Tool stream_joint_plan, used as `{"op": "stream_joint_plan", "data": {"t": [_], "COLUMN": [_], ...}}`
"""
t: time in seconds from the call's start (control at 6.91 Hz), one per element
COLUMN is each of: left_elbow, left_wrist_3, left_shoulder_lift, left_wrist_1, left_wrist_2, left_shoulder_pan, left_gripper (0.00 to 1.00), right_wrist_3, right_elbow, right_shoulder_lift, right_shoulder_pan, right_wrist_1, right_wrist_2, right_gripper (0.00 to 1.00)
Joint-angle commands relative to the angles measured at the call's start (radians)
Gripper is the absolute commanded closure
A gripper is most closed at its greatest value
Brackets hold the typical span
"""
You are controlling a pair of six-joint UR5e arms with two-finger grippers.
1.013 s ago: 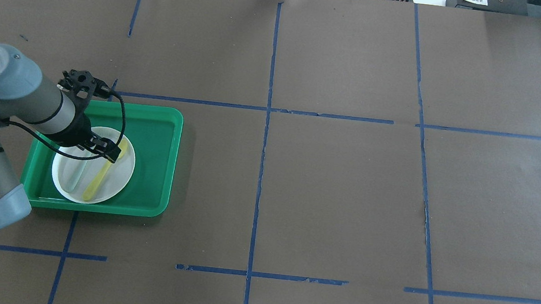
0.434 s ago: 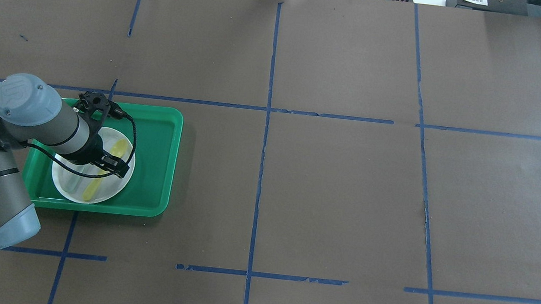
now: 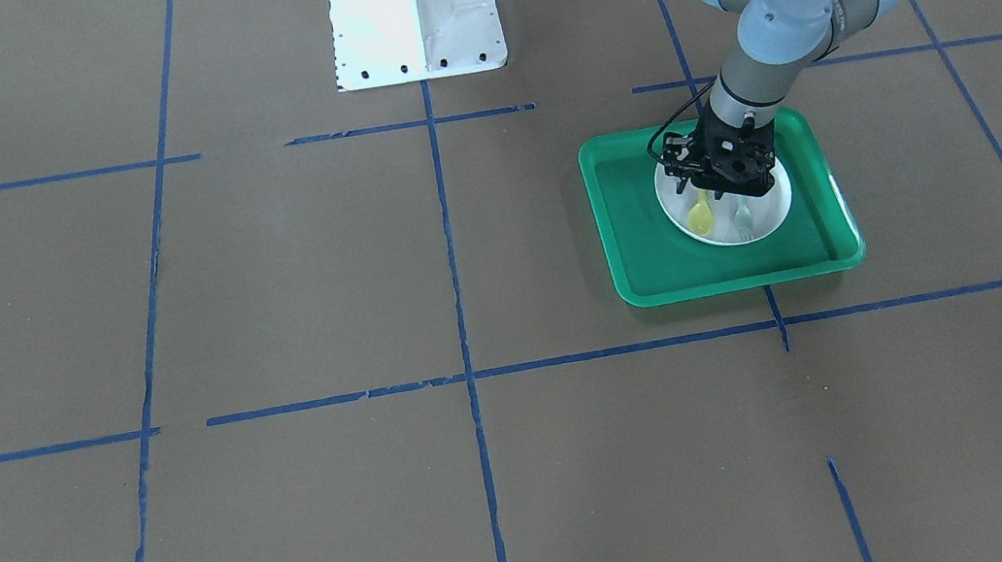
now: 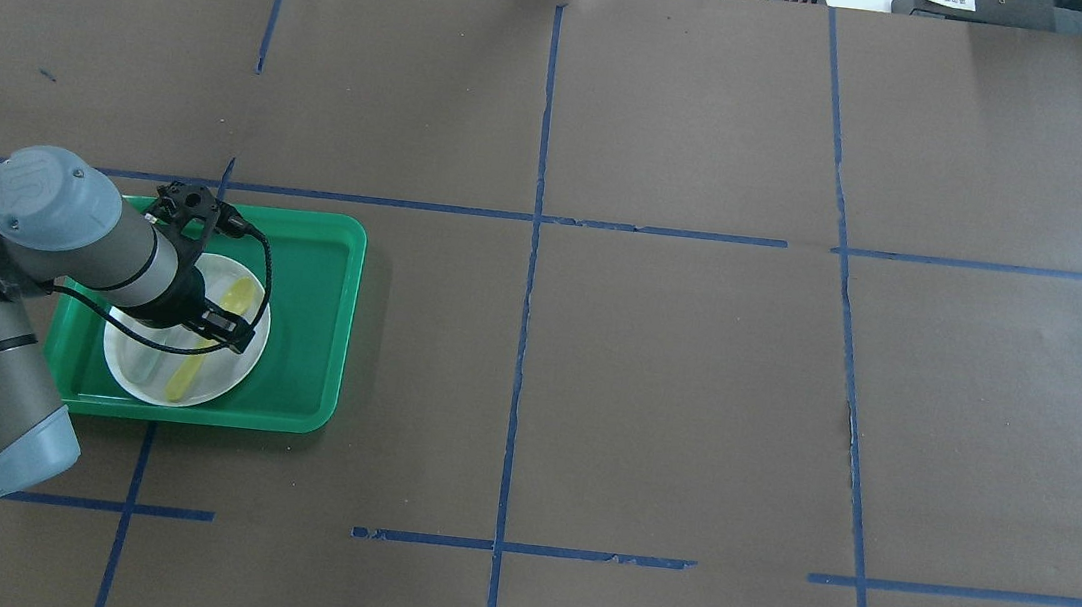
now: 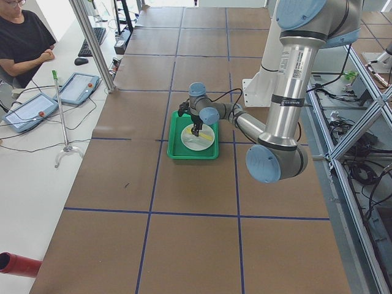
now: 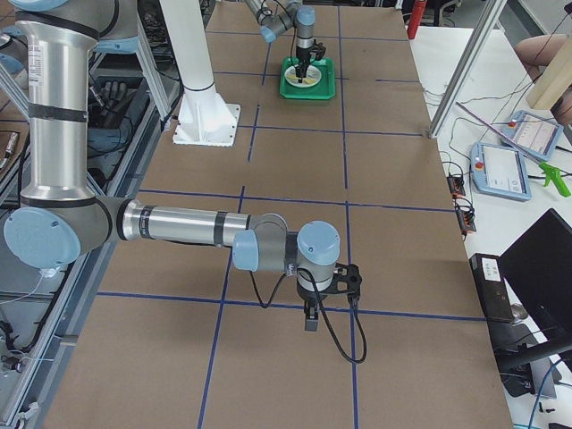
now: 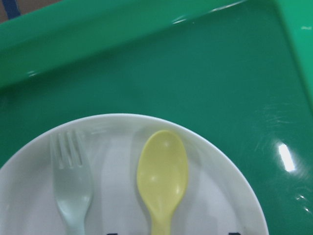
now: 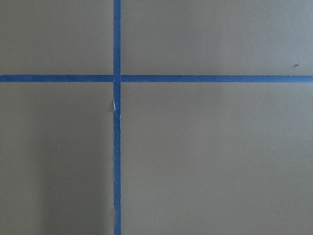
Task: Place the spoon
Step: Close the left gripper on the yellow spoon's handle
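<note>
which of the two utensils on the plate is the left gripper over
The yellow spoon: the left gripper hangs over the middle of its handle. The pale grey-green fork lies beside it on the white plate, clear of the gripper.

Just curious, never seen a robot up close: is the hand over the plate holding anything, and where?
Nothing, it seems. The left hand is open above the handle of the spoon, which lies loose on the white plate.

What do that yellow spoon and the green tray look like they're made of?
The spoon looks like smooth moulded plastic with a soft sheen. The green tray is probably hard glossy plastic: bright glare spots and fine scratches show.
</note>
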Motion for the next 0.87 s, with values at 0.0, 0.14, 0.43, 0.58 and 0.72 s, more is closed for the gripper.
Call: {"op": "stream_joint_plan", "data": {"t": [0.0, 0.14, 0.43, 0.58, 0.72], "left_elbow": [0.004, 0.006, -0.009, -0.013, -0.013], "left_wrist_3": [0.02, 0.022, 0.019, 0.018, 0.012], "left_shoulder_lift": [0.013, 0.013, 0.013, 0.013, 0.009], "left_wrist_1": [-0.001, -0.001, 0.0, 0.0, 0.0], "left_wrist_2": [0.0, 0.0, -0.002, -0.006, -0.009], "left_shoulder_pan": [-0.001, -0.001, -0.001, -0.006, -0.006], "left_gripper": [0.62, 0.61, 0.98, 1.0, 1.0], "right_wrist_3": [0.0, 0.0, 0.0, 0.0, 0.0], "right_elbow": [0.001, 0.001, 0.001, 0.001, 0.001], "right_shoulder_lift": [0.0, 0.0, 0.0, -0.001, 0.0], "right_shoulder_pan": [0.0, 0.0, 0.0, 0.0, 0.0], "right_wrist_1": [0.0, 0.0, 0.0, 0.0, 0.0], "right_wrist_2": [-0.002, 0.0, 0.0, -0.002, 0.0], "right_gripper": [0.0, 0.0, 0.0, 0.0, 0.0]}}
